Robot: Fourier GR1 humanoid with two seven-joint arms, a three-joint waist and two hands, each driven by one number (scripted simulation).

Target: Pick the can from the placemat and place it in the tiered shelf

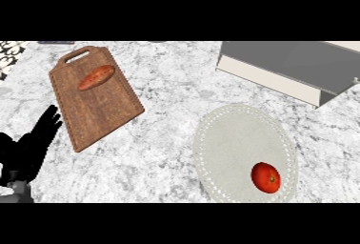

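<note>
No can is visible. The placemat (243,143) carries a tomato (265,177) near its lower right edge. The left hand (32,143) rests open and empty at far left, well apart; the right hand is out of view. The shelf (295,66) stands beyond the placemat.

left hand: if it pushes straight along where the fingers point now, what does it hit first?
Likely the wooden cutting board: the open left hand points up and right toward its lower left edge. Height above the counter is unclear, so it might pass over it.
</note>
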